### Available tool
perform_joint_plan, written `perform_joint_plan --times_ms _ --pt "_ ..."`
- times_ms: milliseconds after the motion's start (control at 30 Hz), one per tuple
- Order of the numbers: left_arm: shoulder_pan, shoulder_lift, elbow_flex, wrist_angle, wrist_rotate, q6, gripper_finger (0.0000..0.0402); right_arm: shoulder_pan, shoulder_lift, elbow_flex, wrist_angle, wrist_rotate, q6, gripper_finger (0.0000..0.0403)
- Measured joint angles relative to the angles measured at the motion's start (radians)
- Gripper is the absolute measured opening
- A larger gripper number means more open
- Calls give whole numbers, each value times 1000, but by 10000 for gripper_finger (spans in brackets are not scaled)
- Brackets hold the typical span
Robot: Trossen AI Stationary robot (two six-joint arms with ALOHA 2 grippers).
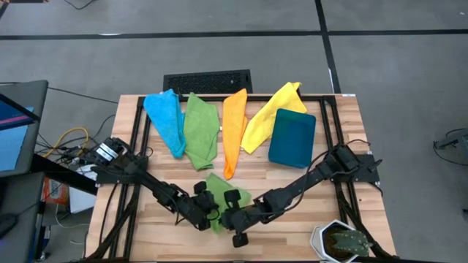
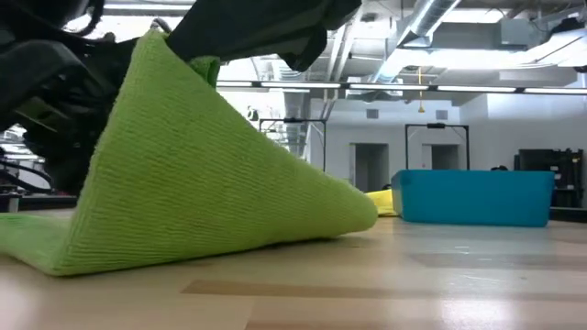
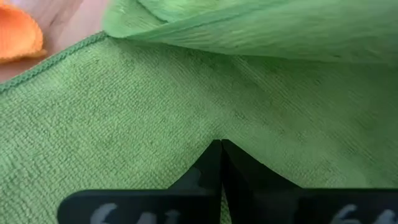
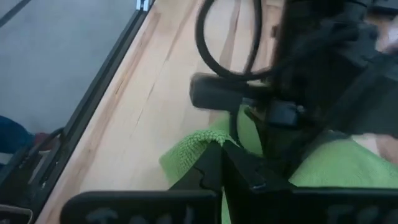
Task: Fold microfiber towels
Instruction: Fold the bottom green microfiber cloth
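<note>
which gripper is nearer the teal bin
Right. The right gripper is at the lime towel, below-left of the teal bin in the high view; the left gripper sits farther left.

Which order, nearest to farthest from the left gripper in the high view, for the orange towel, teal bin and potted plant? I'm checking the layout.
From the left gripper, in the front-middle part of the table, jaws shut on the bright green towel:
1. Orange towel, just behind it, mid-table.
2. Teal bin, back right.
3. Potted plant, near right corner.
</note>
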Motion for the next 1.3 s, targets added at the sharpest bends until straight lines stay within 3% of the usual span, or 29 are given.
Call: perform_joint_plan --times_ms 767,1300 --pt "45 -2 -2 30 14 65 0 -33 156 52 64 -19 30 31" --pt "46 -7 -2 40 22 66 0 -67 161 51 52 -22 33 49"
